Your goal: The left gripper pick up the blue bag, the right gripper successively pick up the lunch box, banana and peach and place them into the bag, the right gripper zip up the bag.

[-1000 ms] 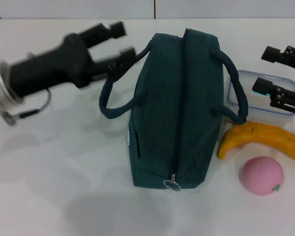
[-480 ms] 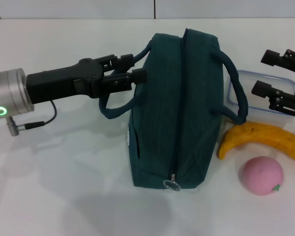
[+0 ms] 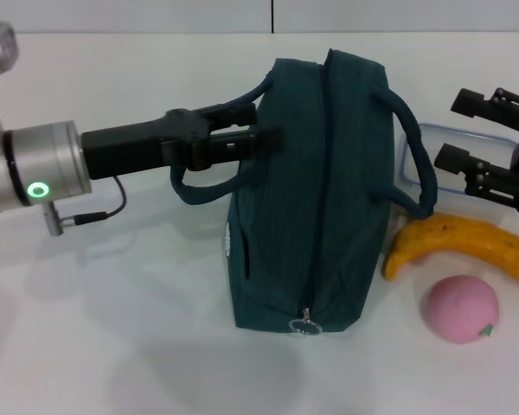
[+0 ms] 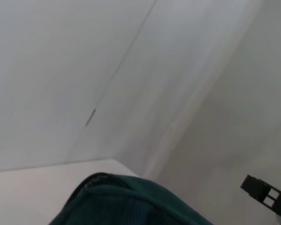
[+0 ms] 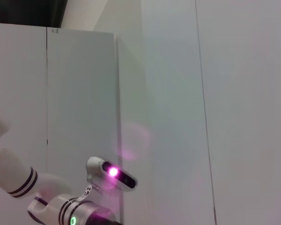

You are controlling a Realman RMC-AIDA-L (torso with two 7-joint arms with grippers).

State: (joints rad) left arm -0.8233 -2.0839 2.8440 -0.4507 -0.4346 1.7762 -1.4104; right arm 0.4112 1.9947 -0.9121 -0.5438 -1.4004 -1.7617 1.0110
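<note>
Since the earlier frames the left pincer (image 3: 258, 137) has swung in from the left and pushed further right, so its fingertips now reach the left face of the blue bag (image 3: 316, 199) at the upper end of the near handle (image 3: 209, 164). The two black fingers lie one above the other, with the handle's top strand passing right at them; whether they actually clamp the strap cannot be told from the head view. The silver wrist (image 3: 39, 162) with its green light sits well to the left, above the worktop (image 3: 112, 303).

The bag stands upright in the middle of the worktop, zipper closed along its top ridge, the ring pull (image 3: 304, 326) hanging at the near end.

The right pincer (image 3: 476, 134) has barely shifted; it hovers at the right edge with its fingers spread apart, holding nothing, over the lunch box (image 3: 450, 164), which lies just right of the bag's far handle. The banana (image 3: 463, 246) lies just in front of the lunch box, its tip near the bag's side. The peach (image 3: 460, 309) sits just in front of the banana.
</note>
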